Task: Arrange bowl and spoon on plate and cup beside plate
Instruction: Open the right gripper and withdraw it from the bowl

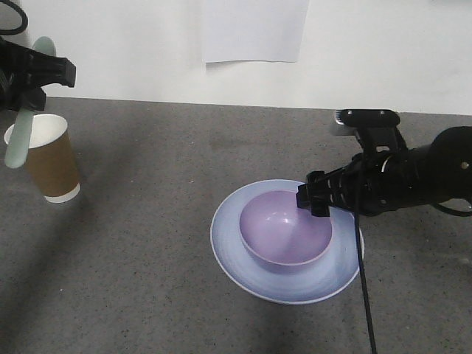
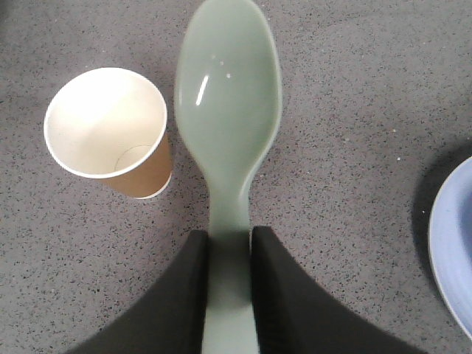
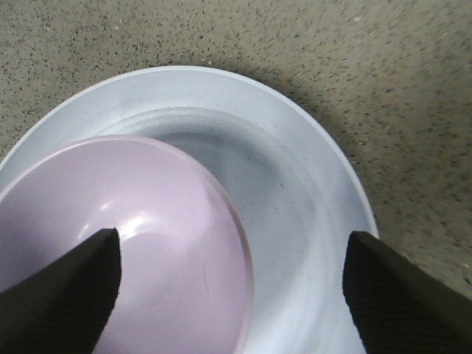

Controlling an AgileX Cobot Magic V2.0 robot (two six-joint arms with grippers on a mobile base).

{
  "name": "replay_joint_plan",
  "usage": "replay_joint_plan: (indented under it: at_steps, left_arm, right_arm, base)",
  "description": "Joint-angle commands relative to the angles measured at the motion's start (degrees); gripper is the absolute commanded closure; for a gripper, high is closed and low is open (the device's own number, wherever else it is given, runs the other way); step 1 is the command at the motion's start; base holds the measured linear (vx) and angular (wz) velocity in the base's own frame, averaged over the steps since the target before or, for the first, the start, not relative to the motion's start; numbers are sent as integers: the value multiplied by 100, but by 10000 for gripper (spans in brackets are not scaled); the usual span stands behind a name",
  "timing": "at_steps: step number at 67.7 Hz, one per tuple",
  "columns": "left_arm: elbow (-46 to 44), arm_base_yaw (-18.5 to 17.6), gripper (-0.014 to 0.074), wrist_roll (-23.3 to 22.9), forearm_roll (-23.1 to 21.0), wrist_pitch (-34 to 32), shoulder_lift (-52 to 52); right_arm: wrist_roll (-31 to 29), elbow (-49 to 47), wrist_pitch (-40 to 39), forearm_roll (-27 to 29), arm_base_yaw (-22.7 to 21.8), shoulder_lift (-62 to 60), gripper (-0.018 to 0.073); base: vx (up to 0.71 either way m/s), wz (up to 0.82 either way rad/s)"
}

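my left gripper (image 2: 228, 247) is clamped on the handle of the smooth mint plastic spoon (image 2: 227, 110). in its wrist view the spoon's long axis runs 6 to 12, the glossy shallow plate (image 2: 453, 251) lies at 3 o'clock and the paper cup (image 2: 110, 133) at 10. the lavender bowl (image 1: 284, 228) sits on the plate. the right gripper (image 3: 230, 251) gapes wide over the bowl.

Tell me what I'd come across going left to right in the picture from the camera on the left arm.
Paper cup → spoon, its handle pinched by the left gripper at the bottom → edge of the plate at the far right.
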Motion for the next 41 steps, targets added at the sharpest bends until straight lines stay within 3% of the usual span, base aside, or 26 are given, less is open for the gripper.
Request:
replay_joint_plan:
  at_steps: [1, 9, 25, 41]
  left_arm:
    - [-139, 5, 603, -6, 55, -262, -167]
    - [-139, 5, 603, 127, 55, -262, -167]
    - [-139, 5, 603, 141, 55, -288, -167]
    - [-139, 5, 603, 401, -35, -349, -167]
  right_arm:
    - [307, -157, -41, -408, -56, -444, -25]
    - [595, -157, 361, -736, -315, -882, -25]
    - [454, -157, 1125, -785, -1153, -2180, -25]
    - [431, -157, 1742, -1112, -1422, -3337, -25]
  base:
    - [0, 0]
    - [0, 0]
    - [0, 0]
    - [0, 0]
